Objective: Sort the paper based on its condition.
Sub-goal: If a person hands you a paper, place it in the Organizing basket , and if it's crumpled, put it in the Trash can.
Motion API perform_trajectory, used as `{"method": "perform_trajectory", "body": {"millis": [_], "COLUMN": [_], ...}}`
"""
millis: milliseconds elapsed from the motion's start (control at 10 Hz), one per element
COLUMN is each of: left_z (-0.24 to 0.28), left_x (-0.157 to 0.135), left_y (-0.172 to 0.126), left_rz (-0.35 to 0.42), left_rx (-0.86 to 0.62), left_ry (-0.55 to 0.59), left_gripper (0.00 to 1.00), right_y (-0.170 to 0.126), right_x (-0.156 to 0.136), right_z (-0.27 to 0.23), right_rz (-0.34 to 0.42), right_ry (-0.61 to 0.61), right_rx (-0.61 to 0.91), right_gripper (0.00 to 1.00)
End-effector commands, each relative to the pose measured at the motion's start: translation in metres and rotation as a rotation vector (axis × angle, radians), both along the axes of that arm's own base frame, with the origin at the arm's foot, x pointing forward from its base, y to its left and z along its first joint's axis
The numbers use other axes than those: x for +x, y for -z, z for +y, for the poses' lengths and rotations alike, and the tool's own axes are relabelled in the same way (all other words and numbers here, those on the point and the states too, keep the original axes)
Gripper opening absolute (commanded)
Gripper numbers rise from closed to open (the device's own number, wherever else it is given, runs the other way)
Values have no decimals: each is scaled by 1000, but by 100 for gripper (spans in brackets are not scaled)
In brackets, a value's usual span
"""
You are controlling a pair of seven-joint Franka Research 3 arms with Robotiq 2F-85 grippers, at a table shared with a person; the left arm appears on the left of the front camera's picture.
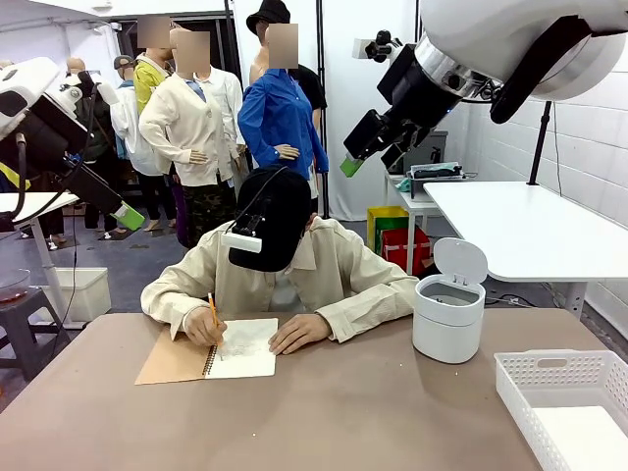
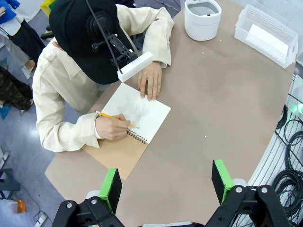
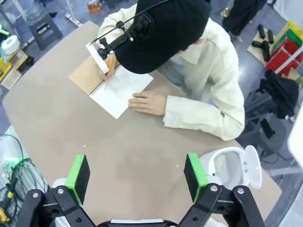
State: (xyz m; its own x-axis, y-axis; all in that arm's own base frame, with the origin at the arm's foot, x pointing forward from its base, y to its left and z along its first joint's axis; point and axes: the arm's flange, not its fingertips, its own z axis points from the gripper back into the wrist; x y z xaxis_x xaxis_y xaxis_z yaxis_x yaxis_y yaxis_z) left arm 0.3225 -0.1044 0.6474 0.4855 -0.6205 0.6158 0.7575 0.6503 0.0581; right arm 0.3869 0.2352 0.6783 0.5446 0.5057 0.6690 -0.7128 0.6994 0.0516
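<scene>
White paper (image 1: pixel 589 432) in basket (image 1: pixel 549 359), far from left fingers (image 2: pixel 111 187), right fingers (image 3: pixel 79 177), both spread empty.

The counter (image 1: pixel 343 412) is plain taupe-brown. On it: a notebook (image 1: pixel 235 355) with a kraft-brown cover and a white page faintly pencil-scribbled, a white bin (image 1: pixel 448 319), a white slotted basket (image 1: pixel 564 378). The pencil (image 1: pixel 213 310) is orange. Left tool (image 2: pixel 166 182) and right tool (image 3: pixel 136 171): black, green pads (image 2: pixel 111 188).
</scene>
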Motion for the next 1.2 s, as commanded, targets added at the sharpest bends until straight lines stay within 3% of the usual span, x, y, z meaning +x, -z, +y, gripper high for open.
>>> {"method": "perform_trajectory", "body": {"millis": [0,1100], "left_z": [1,1], "left_x": [0,0], "left_y": [0,0], "left_rz": [0,0], "left_rx": [-2,-2], "left_ry": [0,0], "left_gripper": [100,100], "right_y": [-1,1], "right_x": [-2,-2], "right_z": [2,2], "right_rz": [30,10], "right_ry": [-35,-8], "right_rx": [21,1], "right_gripper": [100,100]}}
